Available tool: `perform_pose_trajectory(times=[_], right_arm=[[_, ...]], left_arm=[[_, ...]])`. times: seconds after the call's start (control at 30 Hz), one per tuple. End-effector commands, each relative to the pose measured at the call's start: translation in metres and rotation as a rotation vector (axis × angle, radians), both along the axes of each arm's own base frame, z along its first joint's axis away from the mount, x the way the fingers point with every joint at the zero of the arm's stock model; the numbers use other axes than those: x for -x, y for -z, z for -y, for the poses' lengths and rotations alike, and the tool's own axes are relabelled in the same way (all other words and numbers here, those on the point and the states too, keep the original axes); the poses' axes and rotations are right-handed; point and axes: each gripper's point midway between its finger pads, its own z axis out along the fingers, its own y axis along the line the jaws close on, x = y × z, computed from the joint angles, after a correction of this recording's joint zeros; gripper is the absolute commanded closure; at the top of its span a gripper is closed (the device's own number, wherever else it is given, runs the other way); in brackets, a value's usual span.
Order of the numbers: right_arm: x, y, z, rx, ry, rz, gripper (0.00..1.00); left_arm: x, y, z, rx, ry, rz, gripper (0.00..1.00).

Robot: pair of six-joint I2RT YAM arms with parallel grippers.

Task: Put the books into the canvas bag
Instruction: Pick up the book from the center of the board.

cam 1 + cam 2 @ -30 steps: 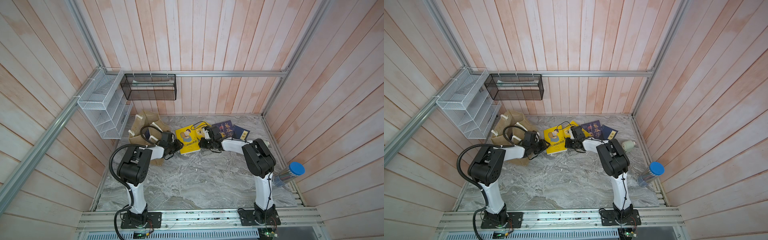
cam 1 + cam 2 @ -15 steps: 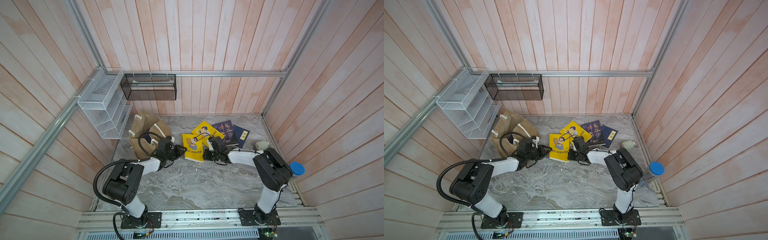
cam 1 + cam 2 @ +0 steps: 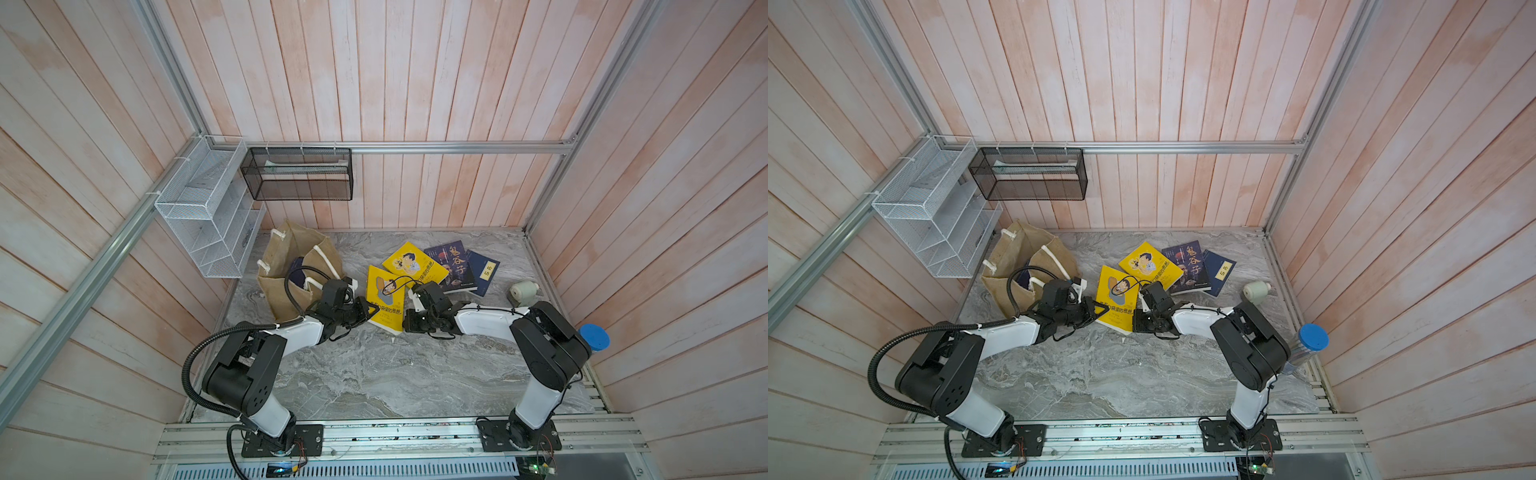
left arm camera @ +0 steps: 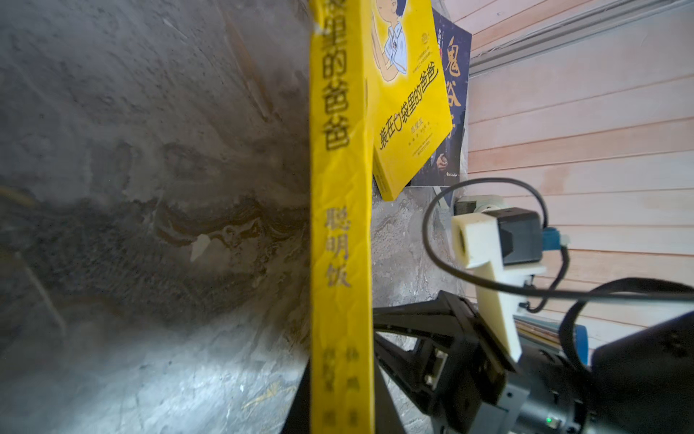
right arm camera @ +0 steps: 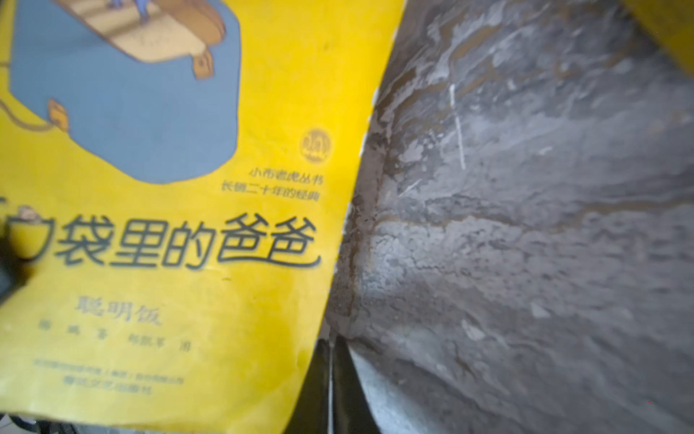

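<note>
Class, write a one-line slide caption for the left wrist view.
Near yellow book seen spine-on, second yellow book beyond, against the marble tabletop.

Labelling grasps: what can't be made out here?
- Left gripper grip on the near yellow book: top views, fingers show at its left edge but not how firm the hold is; wrist view blurred.
- Right gripper jaws: cut off at right wrist view's edge.
- Canvas bag contents: walls hide all but one dark cover.

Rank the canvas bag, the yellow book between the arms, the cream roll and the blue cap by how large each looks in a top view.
1. canvas bag
2. yellow book between the arms
3. cream roll and blue cap: about alike; the cap stands higher, nearer the camera, so unranked.
</note>
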Motion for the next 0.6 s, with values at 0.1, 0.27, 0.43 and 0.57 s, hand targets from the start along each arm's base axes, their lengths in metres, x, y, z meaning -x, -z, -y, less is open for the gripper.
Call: perform_pose_trajectory(times=[0.1,0.27,0.43,0.57], right_arm=[[-0.018,-0.075,0.02,-0.028,0.093,0.186,0.72],[-0.025,-0.148,0.034,-0.078,0.148,0.341,0.6],[-0.016,-0.228,0.023,-0.296,0.086,0.506,0.48],[-0.009,-0.267,0.016,-0.406,0.037,0.561,0.4]], left_arm=[[-0.003,-0.074,-0.001,-0.031,0.054,0.232,1.0],[0.005,-0.136,-0.006,-0.006,0.084,0.431,1.0],[0.027,-0.202,-0.005,0.121,0.147,0.626,1.0],[0.049,-0.239,0.001,0.229,0.235,0.717,1.0]])
